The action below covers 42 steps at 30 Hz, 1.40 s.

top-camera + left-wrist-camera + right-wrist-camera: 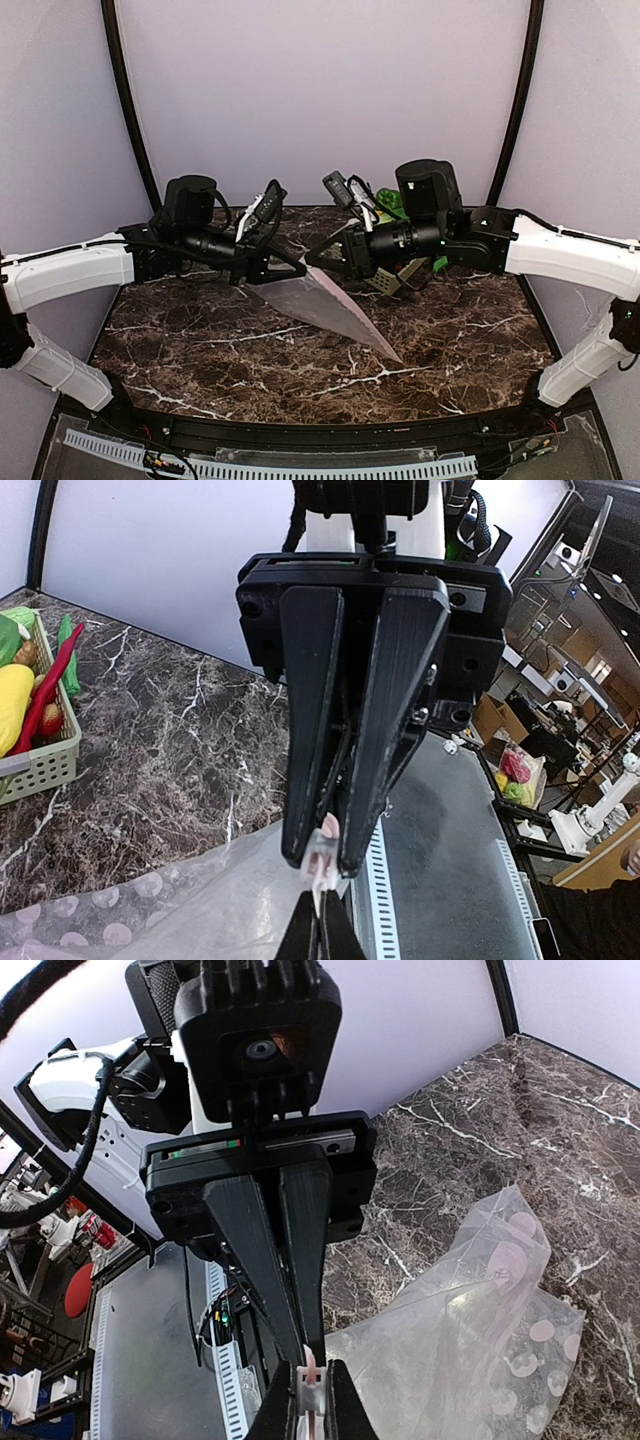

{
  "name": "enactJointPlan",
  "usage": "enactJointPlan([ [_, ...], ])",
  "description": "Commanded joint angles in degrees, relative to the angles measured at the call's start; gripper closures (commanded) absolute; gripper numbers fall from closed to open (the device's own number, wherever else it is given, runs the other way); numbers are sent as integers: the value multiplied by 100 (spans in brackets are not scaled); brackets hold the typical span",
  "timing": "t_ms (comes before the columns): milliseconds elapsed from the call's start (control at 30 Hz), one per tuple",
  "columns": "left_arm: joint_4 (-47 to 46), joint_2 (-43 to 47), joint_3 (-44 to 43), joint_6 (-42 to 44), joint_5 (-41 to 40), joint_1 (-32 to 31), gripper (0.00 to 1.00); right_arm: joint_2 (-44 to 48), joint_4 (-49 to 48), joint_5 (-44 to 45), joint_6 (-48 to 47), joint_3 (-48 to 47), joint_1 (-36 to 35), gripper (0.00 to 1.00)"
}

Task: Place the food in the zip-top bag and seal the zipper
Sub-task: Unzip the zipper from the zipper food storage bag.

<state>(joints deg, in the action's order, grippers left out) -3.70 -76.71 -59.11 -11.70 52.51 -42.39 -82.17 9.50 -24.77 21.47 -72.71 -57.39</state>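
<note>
Both hands are clenched on the zipper (310,1375), fingertips facing each other and almost touching. The left hand (322,860) pinches the pale pink-white strip from one side and the right hand (310,1415) from the opposite side. The zip-top bag (480,1330) hangs from this shared grip and slopes down, away from the hands, until its lowest corner reaches the worktop (250,350) on the right hand's side.

I judge the bag to be very light and floppy. The clear film is thin and probably slippery, and it folds wherever nothing supports it. The zipper strip looks like the only stiffer part, so it is the good place to take hold. A grip on the film alone could slide off. In the part that shows, I see no food inside the bag. The red chili (50,685) and the yellow corn (12,705) lie in a pale green basket (45,765), which stands behind the right hand, well apart from the bag.

The worktop is dark brown marble with white veins, smooth and hard. Plain pale walls and black curved poles close the space behind the hands.
</note>
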Motion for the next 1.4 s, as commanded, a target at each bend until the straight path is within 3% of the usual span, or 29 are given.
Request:
enactJointPlan([
  [0,115,82,-207,173,-136,-19,99,41,121,158,-73,105,-45,100],
  [1367,-32,242,-149,-1,-88,303,99,145,164,406,-70,353,-36,100],
])
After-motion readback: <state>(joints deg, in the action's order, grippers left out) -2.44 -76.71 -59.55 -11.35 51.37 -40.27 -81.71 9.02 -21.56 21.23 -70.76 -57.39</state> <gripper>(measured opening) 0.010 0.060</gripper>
